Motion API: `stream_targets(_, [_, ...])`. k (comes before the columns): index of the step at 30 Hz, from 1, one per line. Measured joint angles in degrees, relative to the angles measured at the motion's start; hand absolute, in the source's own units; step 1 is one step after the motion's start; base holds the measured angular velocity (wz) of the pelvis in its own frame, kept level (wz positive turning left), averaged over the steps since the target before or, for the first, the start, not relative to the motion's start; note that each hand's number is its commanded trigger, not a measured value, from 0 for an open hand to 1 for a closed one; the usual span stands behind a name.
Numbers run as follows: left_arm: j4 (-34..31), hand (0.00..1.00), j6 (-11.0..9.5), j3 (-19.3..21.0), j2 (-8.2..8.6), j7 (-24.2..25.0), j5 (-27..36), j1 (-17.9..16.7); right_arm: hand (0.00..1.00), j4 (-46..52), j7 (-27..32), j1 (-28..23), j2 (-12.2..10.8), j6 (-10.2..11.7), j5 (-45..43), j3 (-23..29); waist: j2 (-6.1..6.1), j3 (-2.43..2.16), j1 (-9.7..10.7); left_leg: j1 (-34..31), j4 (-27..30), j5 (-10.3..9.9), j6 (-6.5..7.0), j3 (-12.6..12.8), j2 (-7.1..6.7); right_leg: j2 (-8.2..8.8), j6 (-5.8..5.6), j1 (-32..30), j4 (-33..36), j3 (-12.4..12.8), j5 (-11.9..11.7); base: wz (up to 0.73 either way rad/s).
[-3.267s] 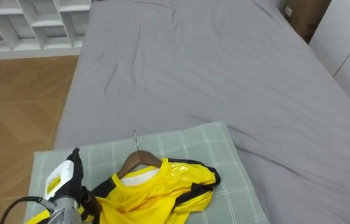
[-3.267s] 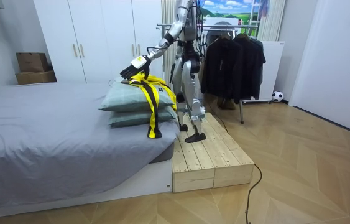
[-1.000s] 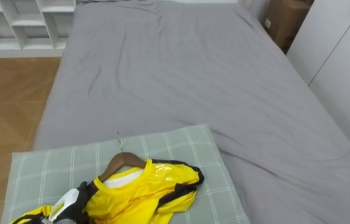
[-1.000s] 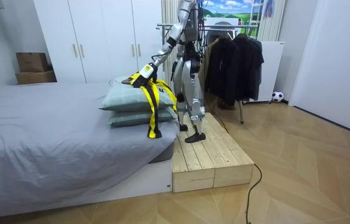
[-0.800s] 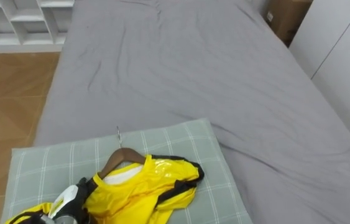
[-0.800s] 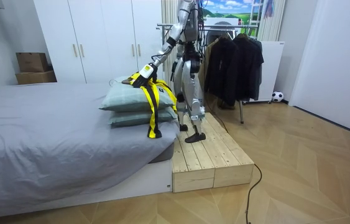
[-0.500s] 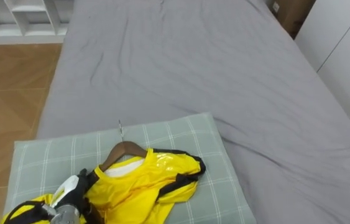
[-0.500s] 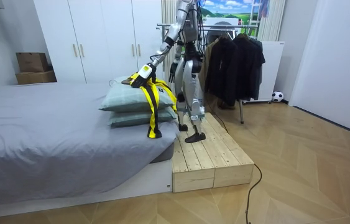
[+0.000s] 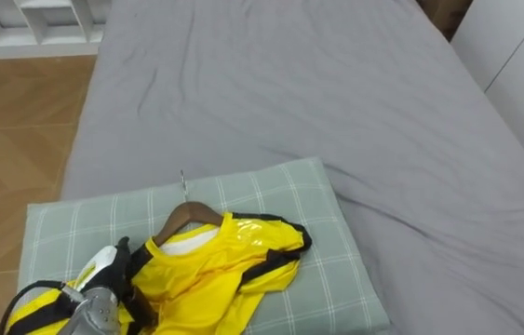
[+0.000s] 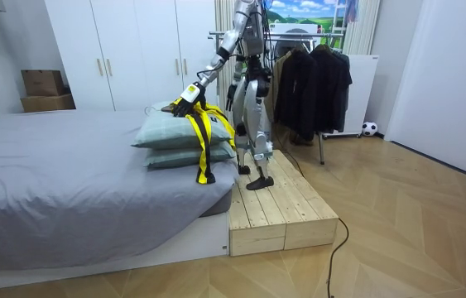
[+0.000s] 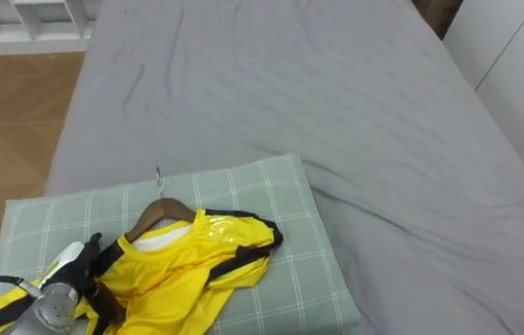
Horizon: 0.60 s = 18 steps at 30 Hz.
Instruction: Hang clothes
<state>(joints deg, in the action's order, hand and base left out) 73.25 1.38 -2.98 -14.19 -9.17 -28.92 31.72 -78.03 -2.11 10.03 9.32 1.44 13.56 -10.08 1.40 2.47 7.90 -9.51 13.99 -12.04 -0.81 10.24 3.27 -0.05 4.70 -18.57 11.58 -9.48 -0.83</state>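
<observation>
yellow garment (image 9: 220,270) on a wooden hanger (image 9: 187,216), lying on the green checked pillow (image 9: 322,200) on the grey bed (image 9: 289,84), left hand (image 9: 103,272) resting against the garment's left edge, its grip cannot be told

My left hand (image 9: 105,272) has a black casing. A small white tag with a touch of yellow sits on its back. Behind the hand, my wrist is a bare-metal silver cylinder. In the room view, my arms are slim silver-grey segments broken by darker joints. My torso and legs carry silver-grey shells of the same finish, and my feet are black. My upper body runs up and out of the picture. A thin dark cable trails from me.
</observation>
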Motion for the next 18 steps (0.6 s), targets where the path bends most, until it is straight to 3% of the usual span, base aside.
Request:
stream_targets(1, [0.0,0.76,0.0,-0.2,-0.06,0.0,0.0,0.0,0.00,0.0,0.0,0.0,0.1,0.0,0.0,0.0,-0.23,-0.02,0.0,0.0,0.0,0.0,0.00,0.0,0.00,-0.01,0.00,0.0,0.0,0.0,0.0,0.00])
stream_targets(2, [0.0,1.00,0.0,-0.2,-0.10,0.1,0.0,0.0,0.00,0.0,0.0,0.0,0.2,0.0,0.0,0.0,-0.32,-0.04,0.1,0.0,0.0,0.0,0.00,-0.1,0.00,-0.01,-0.01,0.0,0.0,0.0,0.0,0.00])
stream_targets(18, [-0.1,1.00,1.2,-3.9,-1.46,2.1,0.1,0.5,0.00,0.1,-0.3,0.6,0.4,0.4,-0.2,-2.0,-0.66,-0.21,1.5,-0.8,1.0,0.2,0.23,0.0,-0.11,0.22,-0.15,-0.6,0.2,0.2,0.1,0.01])
